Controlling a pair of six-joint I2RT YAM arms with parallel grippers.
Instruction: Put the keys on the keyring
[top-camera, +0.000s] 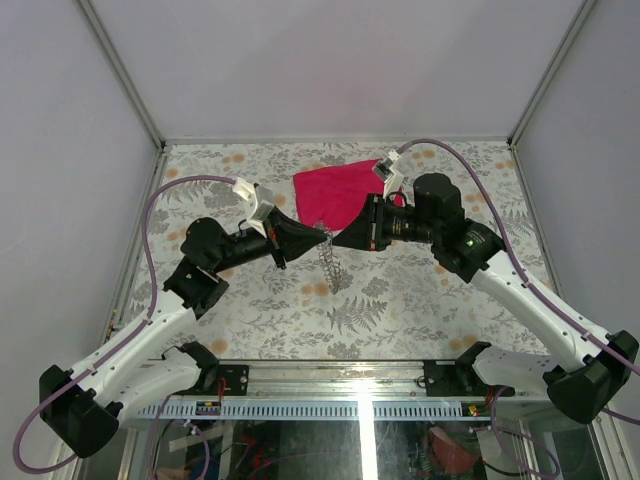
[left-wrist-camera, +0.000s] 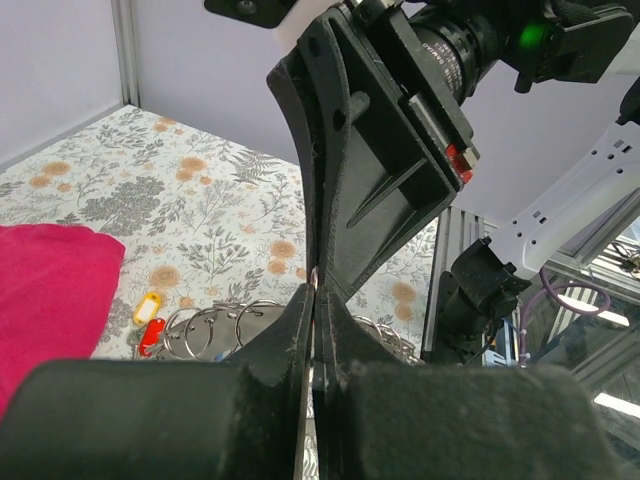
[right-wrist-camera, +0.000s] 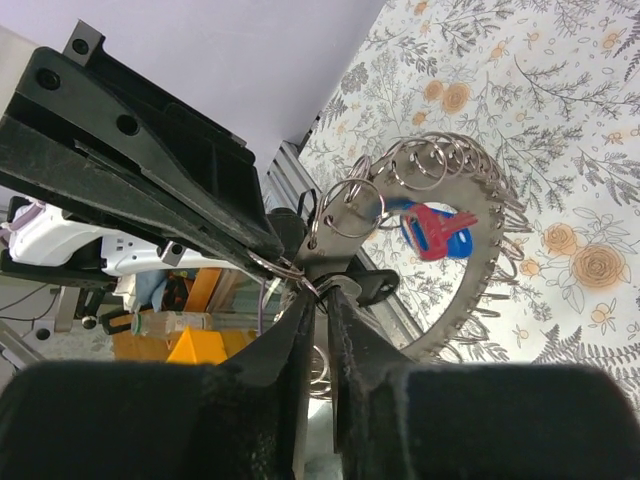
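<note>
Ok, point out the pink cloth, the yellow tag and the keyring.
pink cloth (top-camera: 335, 192), top view, middle of the fabric
yellow tag (left-wrist-camera: 147, 304), left wrist view, centre of its face
keyring (right-wrist-camera: 478, 298), right wrist view, lower right arc of its band

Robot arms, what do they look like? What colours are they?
Both the left arm and right arm have white links with chunky black joints. A purple cable loops along each one. The left gripper and right gripper are black, wedge-shaped and pointy. A green light glows on the right arm.

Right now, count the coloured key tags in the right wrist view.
2: a red tag and a blue tag, overlapping, inside the curved chain of rings. Others possibly hidden.
</note>
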